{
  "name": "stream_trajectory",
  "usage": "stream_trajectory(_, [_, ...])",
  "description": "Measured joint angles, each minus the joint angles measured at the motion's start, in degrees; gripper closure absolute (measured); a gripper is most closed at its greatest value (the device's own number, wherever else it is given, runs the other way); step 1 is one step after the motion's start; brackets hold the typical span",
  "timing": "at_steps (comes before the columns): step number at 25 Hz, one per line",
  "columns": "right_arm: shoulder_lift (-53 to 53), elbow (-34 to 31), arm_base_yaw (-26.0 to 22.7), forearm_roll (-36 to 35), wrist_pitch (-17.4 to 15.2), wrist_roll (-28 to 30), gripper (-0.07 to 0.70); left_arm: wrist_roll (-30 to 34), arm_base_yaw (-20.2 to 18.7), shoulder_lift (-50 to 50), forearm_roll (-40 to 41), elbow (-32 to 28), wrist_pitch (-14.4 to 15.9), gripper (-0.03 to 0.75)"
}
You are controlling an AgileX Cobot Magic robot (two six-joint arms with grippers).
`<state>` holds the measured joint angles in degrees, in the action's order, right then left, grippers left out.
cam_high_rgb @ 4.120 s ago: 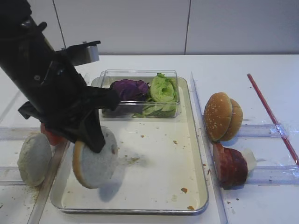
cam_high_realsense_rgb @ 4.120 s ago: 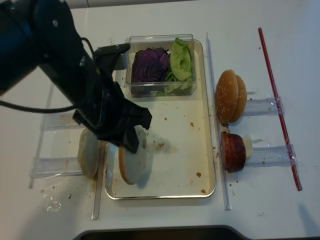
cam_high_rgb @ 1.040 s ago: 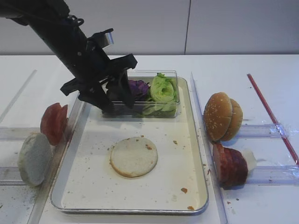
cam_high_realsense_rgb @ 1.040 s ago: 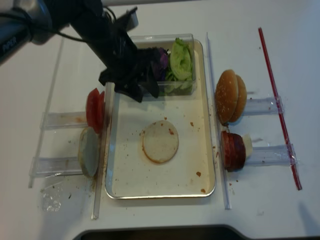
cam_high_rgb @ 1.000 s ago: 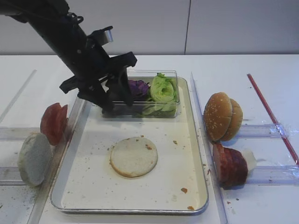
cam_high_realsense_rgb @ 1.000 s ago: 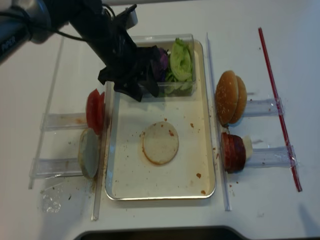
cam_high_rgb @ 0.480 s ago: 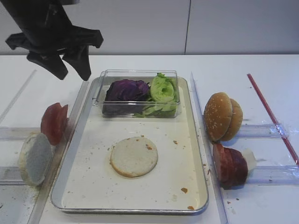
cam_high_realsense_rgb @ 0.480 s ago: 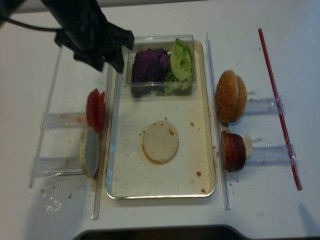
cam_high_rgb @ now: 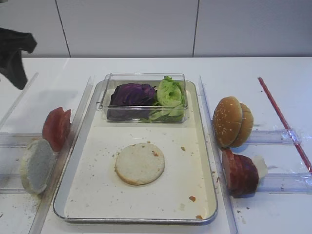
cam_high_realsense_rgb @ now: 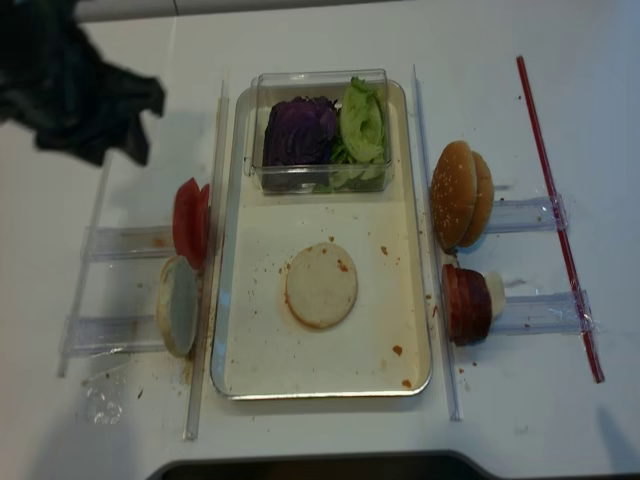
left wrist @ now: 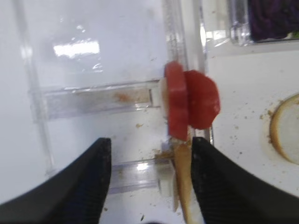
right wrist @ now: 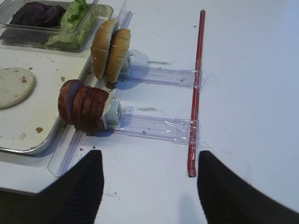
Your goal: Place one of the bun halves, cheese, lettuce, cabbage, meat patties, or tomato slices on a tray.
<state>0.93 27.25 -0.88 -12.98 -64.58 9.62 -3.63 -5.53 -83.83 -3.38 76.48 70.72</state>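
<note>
A pale bun half [cam_high_rgb: 140, 163] lies flat in the middle of the metal tray [cam_high_rgb: 161, 207], free of both grippers. Another bun half [cam_high_rgb: 35, 165] stands in the left rack beside the tomato slices [cam_high_rgb: 57, 127]. Cabbage [cam_high_rgb: 130, 93] and lettuce [cam_high_rgb: 170, 95] sit in a clear box at the tray's far end. Meat patties [cam_high_rgb: 240, 172] stand on edge to the right of the tray. My left gripper [left wrist: 150, 142] is open and empty, high over the left racks. My right gripper [right wrist: 148, 154] is open over bare table near the front right.
Sesame bun tops [cam_high_rgb: 233, 121] stand in a clear rack right of the tray. A red strip [cam_high_rgb: 285, 124] runs along the far right. Clear rails [cam_high_rgb: 217, 161] flank the tray on both sides. Crumbs dot the tray floor.
The left arm, which held the bun half over the tray earlier, has let it go. It has since pulled back from the clear box to the far left.
</note>
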Motion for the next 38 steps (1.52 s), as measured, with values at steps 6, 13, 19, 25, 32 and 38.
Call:
stream_trajectory(6, [0.00, 0.00, 0.00, 0.00, 0.00, 0.00, 0.184, 1.91, 4.28, 6.85, 0.00, -6.94, 0.20, 0.360])
stream_trajectory(13, [0.00, 0.00, 0.00, 0.00, 0.00, -0.10, 0.184, 2.73, 4.28, 17.17, -0.12, -16.41, 0.20, 0.361])
stream_trajectory(19, [0.00, 0.00, 0.00, 0.00, 0.00, -0.10, 0.184, 2.85, 4.37, 32.26, -0.02, -27.85, 0.46, 0.361])
stream_trajectory(25, [0.00, 0.00, 0.00, 0.00, 0.00, -0.22, 0.184, 2.85, 4.37, 45.39, 0.98, -35.48, 0.76, 0.361])
stream_trajectory(32, [0.00, 0.00, 0.00, 0.00, 0.00, -0.22, 0.184, 3.63, 4.37, 59.99, 1.50, -41.87, 1.23, 0.361])
stream_trajectory(38, [0.00, 0.00, 0.00, 0.00, 0.00, -0.22, 0.184, 5.26, 4.37, 71.45, 3.38, -45.78, 1.72, 0.361])
